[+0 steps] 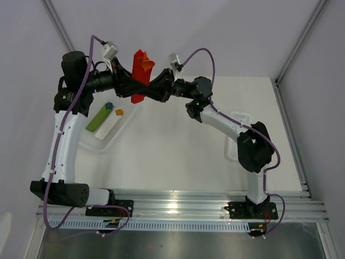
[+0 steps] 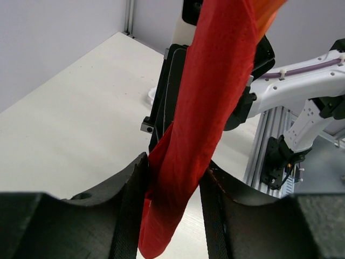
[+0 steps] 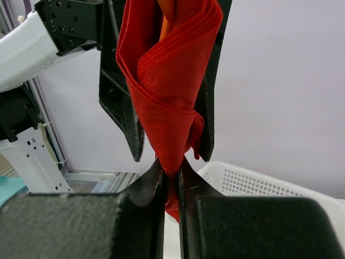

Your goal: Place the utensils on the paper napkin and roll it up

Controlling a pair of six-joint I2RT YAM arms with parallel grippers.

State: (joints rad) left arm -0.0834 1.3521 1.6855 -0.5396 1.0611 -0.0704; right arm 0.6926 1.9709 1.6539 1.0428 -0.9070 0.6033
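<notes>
Both arms meet up over the far left part of the surface point(image 1: 172, 145), and between them the napkin point(image 1: 140, 78) hangs in the air, clear of everything. It is rolled into a narrow red tube with loose folds showing down its length, and it leans a little rather than standing straight.

A utensil point(image 1: 148, 65) pokes out of one end of the roll as a bit of orange plastic. Whatever else is inside is wrapped in the paper and can't be seen.

The left tool point(image 2: 175, 164) has a finger on either side of the thicker part of the roll. The paper fills the gap between them and bulges against one finger's edge, but the tool is still closing on the napkin, now at a middling width.

The right tool point(image 3: 170, 164) is pinched down very narrow on the thin twisted end of the roll, away from the orange tip. Its fingers are almost together, with only paper between them and a small tail of red showing past them.

The two tools face each other from opposite sides, close together along the roll but not touching.

Below the left arm, a green bar point(image 1: 98, 117), a blue block point(image 1: 109, 106) and an orange block point(image 1: 119, 112) lie close together. A white basket point(image 1: 240, 116) sits to the right, under the right arm's elbow.
</notes>
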